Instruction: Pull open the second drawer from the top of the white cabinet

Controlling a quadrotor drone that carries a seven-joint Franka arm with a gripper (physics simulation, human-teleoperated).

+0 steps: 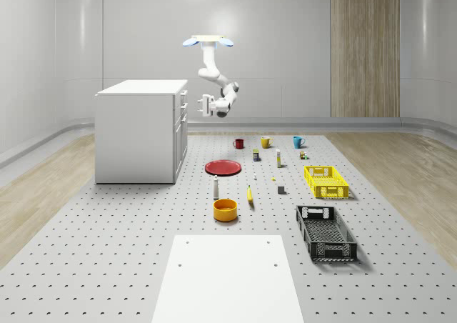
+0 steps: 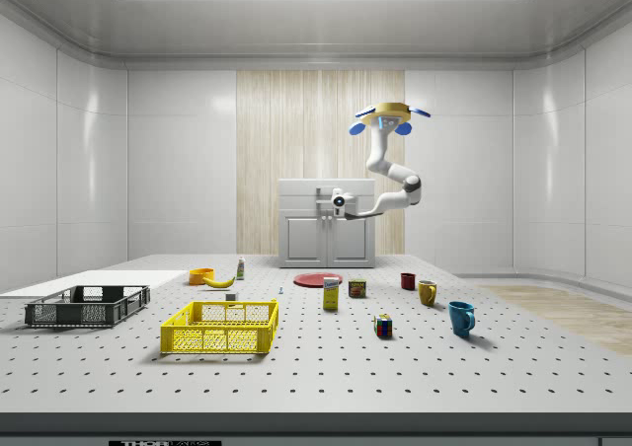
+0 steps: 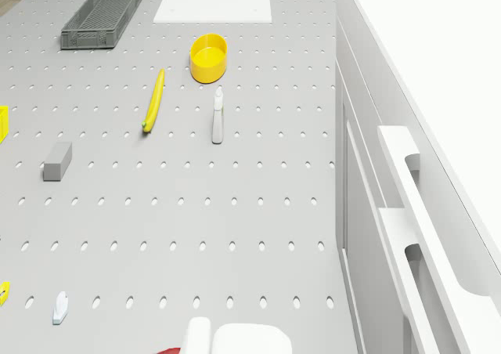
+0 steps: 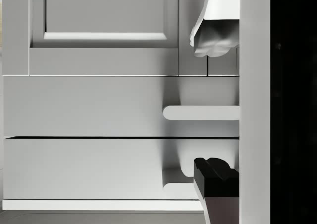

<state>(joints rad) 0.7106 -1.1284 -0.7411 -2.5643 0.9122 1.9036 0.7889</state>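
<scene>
The cabinet (image 1: 136,131) stands at 9 o'clock in the whole-scene view. The drone (image 1: 208,41) hovers beside its front. The gripper (image 1: 205,106), fingers wide, is near the closed second drawer (image 4: 84,106); next it must reach that handle (image 4: 200,113).

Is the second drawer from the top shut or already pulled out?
Shut: the second drawer front lies flush with the neighbouring fronts of the white cabinet.

3 mugs (image 1: 265,142); 2 crates (image 1: 325,181)
</scene>
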